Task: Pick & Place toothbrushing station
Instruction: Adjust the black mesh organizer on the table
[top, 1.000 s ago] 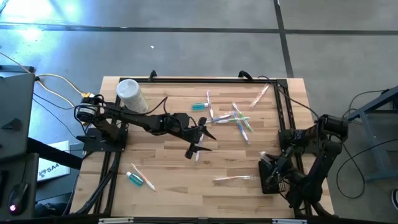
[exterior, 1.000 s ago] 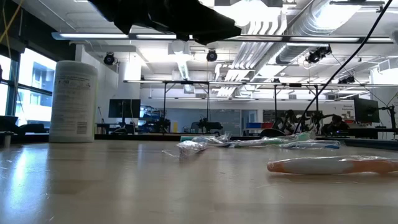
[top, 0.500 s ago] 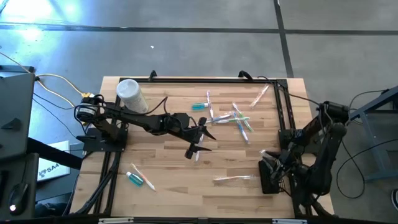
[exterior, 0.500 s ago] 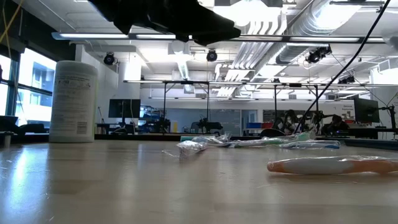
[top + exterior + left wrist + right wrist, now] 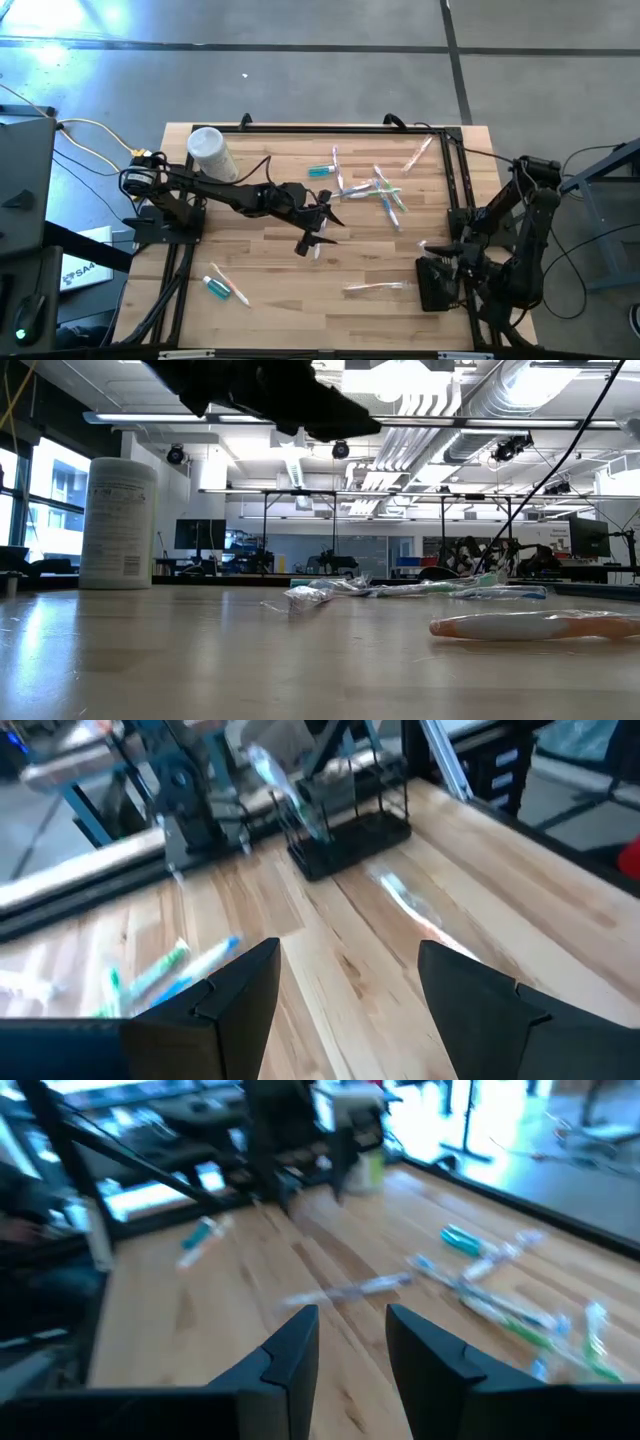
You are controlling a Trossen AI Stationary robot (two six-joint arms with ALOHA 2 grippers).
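— Where the grey concrete floor ends, what stands there?

— A pale wooden bench with a black frame along its edges. A white canister stands near the far left corner. In the low view the room behind is a long hall with ceiling lights, ducts and other rigs.

— And the toothbrushing things, relative to each tool?

— The black wire-mesh holder sits at the bench's right edge, right under the right tool. One toothbrush lies on the bench just left of the holder. A loose heap of toothbrushes lies beyond the left tool, toward the far right, with a teal toothpaste tube beside it. Another tube and brush lie near the front left, well apart from both tools.

— How do the tools stand?

— The left one hangs over the middle of the bench, its fingers spread wide, nothing between them. The right tool's fingers stand partly apart with a clear gap, and its wrist view shows nothing gripped there.
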